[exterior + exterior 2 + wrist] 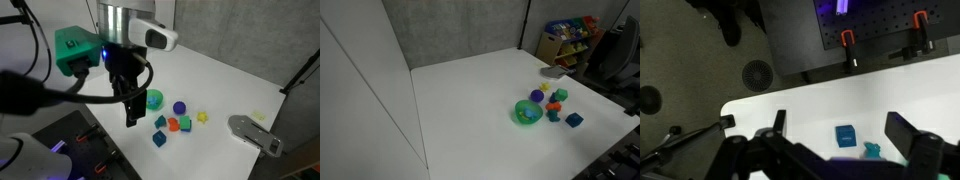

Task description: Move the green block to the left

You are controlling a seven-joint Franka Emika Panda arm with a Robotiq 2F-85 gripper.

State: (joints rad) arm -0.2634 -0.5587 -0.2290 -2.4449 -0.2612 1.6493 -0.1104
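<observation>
Sitting among small coloured shapes (pixel 160 122) on the white counter (pixel 240 85): green block (pixel 184 123), a small bright cube just beside an orange piece (pixel 172 126). End effector (pixel 131 118) is open, empty. Grey wall (pixel 460 30) behind.

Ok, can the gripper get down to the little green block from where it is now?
Probably yes. The gripper hangs open above the table near the green bowl, and nothing lies over the green block. The orange block close beside it may crowd the grasp.
</observation>
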